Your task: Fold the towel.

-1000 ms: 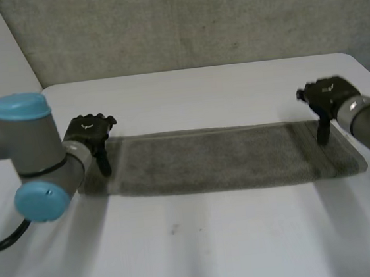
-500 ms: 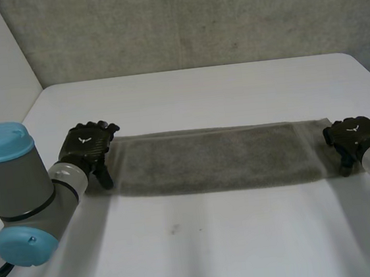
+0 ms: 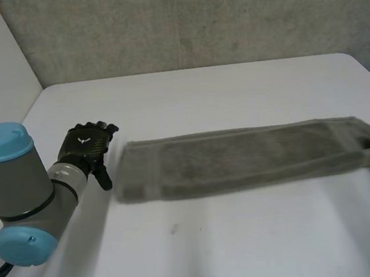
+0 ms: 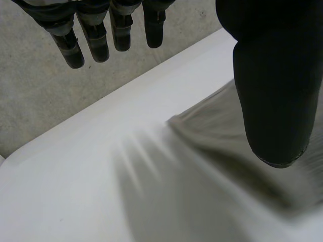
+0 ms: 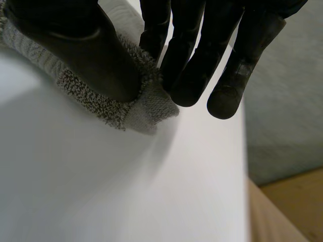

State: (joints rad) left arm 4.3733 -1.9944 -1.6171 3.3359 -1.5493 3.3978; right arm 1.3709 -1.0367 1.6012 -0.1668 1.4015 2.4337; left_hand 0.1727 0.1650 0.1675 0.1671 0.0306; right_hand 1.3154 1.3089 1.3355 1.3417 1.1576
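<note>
The towel (image 3: pixel 240 159) is soft, light terry and will sag and drag rather than hold a shape, so I judge it best taken at the corners of its short ends, where a pinch gets through all the layers. It looks grey and looped, lying as a long narrow strip across the counter (image 3: pixel 216 241), apparently doubled along its length, with a flatter woven band near the end. My right hand (image 5: pixel 75 45) has the thumb pressed down on the corner of one short end and the fingers closed in behind it, pinching the cloth near the counter's side edge. My left hand (image 3: pixel 85 144) hangs just beside the other end, fingers straight and thumb held apart, gripping nothing. To fold end to end, I expect that hand needs its own corner first.
</note>
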